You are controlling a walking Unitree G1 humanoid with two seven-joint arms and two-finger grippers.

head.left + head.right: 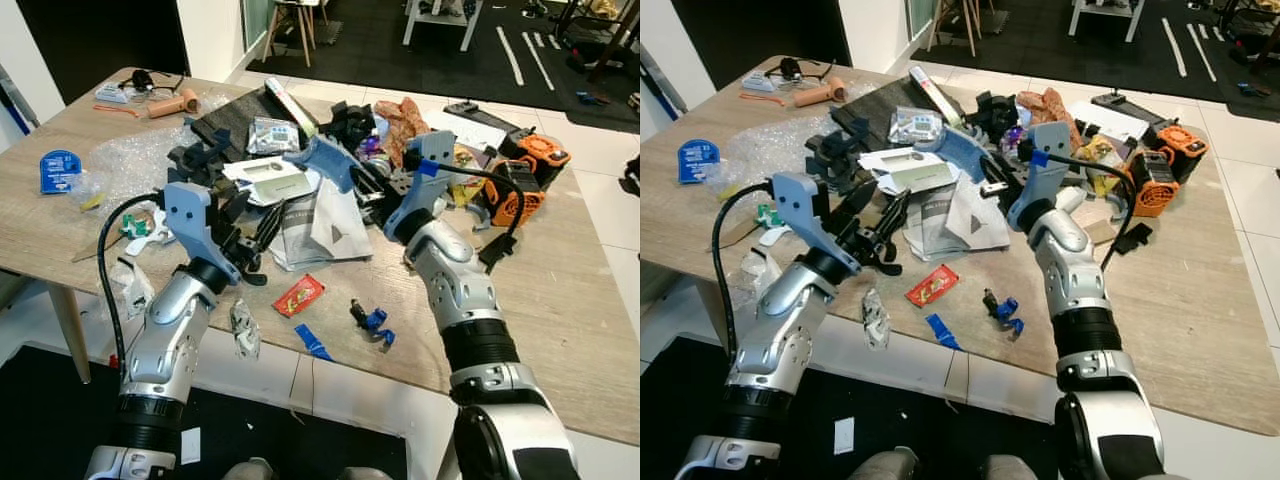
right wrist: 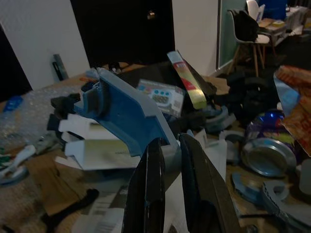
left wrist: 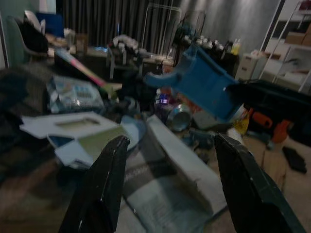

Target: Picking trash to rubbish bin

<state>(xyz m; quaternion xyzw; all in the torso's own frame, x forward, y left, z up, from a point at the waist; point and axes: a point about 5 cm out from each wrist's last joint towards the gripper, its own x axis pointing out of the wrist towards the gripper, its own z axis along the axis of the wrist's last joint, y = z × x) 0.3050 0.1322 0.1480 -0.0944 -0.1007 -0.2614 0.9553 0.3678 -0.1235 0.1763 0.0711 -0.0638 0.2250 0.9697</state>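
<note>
A cluttered wooden table (image 1: 560,300) carries a heap of trash. My right gripper (image 1: 365,180) is shut on a blue curved plastic piece (image 1: 325,160) and holds it above the pile; in the right wrist view the fingers (image 2: 153,194) pinch its grey lower edge (image 2: 167,158). My left gripper (image 1: 252,225) is open, low over a folded grey paper (image 1: 320,225), and its fingers (image 3: 102,189) have nothing between them. A red wrapper (image 1: 298,295), a crumpled foil wrapper (image 1: 244,328) and a blue scrap (image 1: 313,342) lie near the front edge.
An orange and black tool (image 1: 520,185) sits at the right of the pile and bubble wrap (image 1: 130,155) at the left. A small black and blue clip (image 1: 372,322) lies near the front edge. A crushed can (image 2: 267,155) rests in the heap. Chairs (image 1: 295,20) stand beyond the table.
</note>
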